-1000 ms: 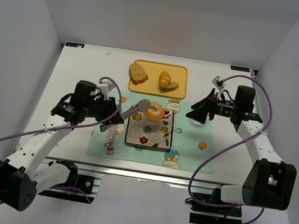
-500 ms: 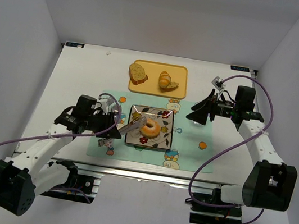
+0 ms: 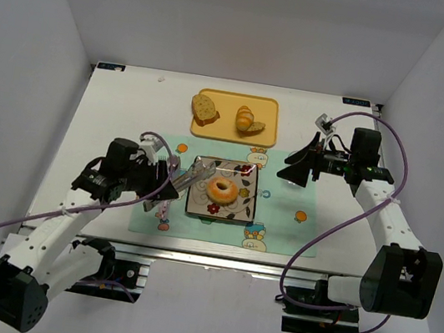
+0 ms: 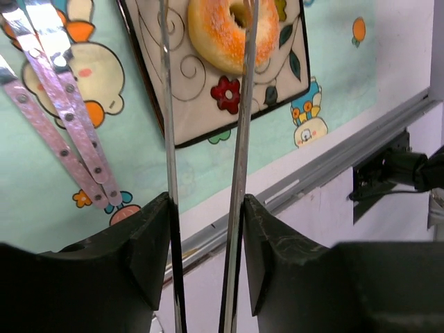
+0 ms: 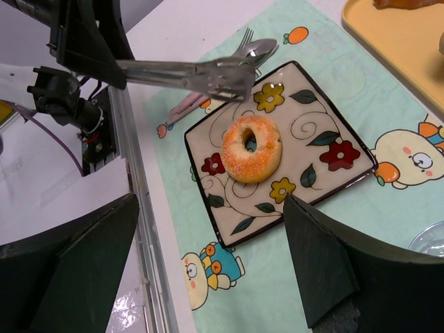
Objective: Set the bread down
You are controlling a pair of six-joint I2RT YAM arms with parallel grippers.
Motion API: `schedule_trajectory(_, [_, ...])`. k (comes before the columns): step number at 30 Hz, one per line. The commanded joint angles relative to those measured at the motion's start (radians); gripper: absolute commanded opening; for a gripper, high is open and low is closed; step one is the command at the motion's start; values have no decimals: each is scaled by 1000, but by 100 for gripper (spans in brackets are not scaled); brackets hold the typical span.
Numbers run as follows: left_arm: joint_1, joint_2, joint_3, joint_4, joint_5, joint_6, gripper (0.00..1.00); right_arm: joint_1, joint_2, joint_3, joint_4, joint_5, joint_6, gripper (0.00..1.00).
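At the left of the bench, left gripper (image 4: 205,208): it is seen closed on the handles of the tongs, with both blades held between its fingers.
Tongs (image 5: 180,71): the blades are parted and nothing is held between them. Their tips are seen over the plate's left corner, apart from the bread; their height above the rim cannot be told.
Cutlery (image 4: 61,87): it is laid on the mat (image 3: 281,218) just beside the plate, under the line of the tongs.
Plate (image 5: 295,114): it is set square on the mat, with the bread resting on it.
Bread (image 5: 239,166): it lies flat near the middle of the plate and is not gripped, so the placing is judged done.
Tray (image 3: 227,134): it sits beyond the plate, well apart, and is judged out of danger.
Right gripper (image 3: 291,172): it hangs over the mat's right side with its fingers spread wide and nothing between them.
Risk, tongs: if they were pulled back low, the plate's rim could be caught and the plate shifted or tipped.
Risk, bread: if the tips were swung right, the bread could be nudged off the plate.
Risk, cutlery: it could be knocked by a low retreat.
Risk, grip: the tongs could slip if the hold were eased.
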Motion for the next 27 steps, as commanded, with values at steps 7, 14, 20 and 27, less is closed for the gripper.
schedule_trajectory(7, [45, -25, 177, -58, -375, 82, 38, -3, -12, 11, -16, -17, -32, 89])
schedule_trajectory(14, [429, 156, 142, 92, -350, 197, 26, -3, -2, 31, -39, -26, -55, 89])
schedule_trajectory(20, [474, 273, 88, 287, -439, 323, 19, -3, -19, 44, -92, -17, -118, 89])
schedule_trajectory(27, [508, 319, -38, 479, -495, 498, 33, -3, -32, 22, -105, -11, -133, 89])
